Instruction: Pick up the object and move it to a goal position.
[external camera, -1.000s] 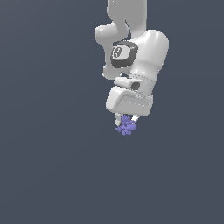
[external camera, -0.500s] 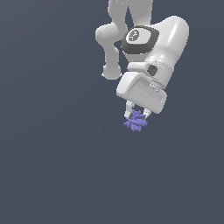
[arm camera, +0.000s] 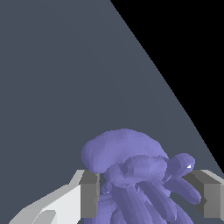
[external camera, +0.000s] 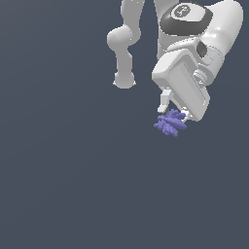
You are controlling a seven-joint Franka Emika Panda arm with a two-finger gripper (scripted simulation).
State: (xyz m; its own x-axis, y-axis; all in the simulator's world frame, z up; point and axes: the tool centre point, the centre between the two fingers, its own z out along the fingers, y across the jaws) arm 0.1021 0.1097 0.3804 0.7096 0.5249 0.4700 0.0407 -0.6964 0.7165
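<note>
Because the task calls for carrying, the tilted white arm [external camera: 194, 53] hangs over the grey desk [external camera: 63, 185], its fingers [arm camera: 89, 194] pinching the purple object [external camera: 170, 122] from both sides, apparently clear of the surface.

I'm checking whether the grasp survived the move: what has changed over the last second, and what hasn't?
The white gripper, with the small periwinkle-purple knobbly cluster in it, has swung toward the exterior view's right, the hand tilting more steeply. Nothing was let go: the cluster stays clamped between the grey finger pads, hanging below the hand.
</note>
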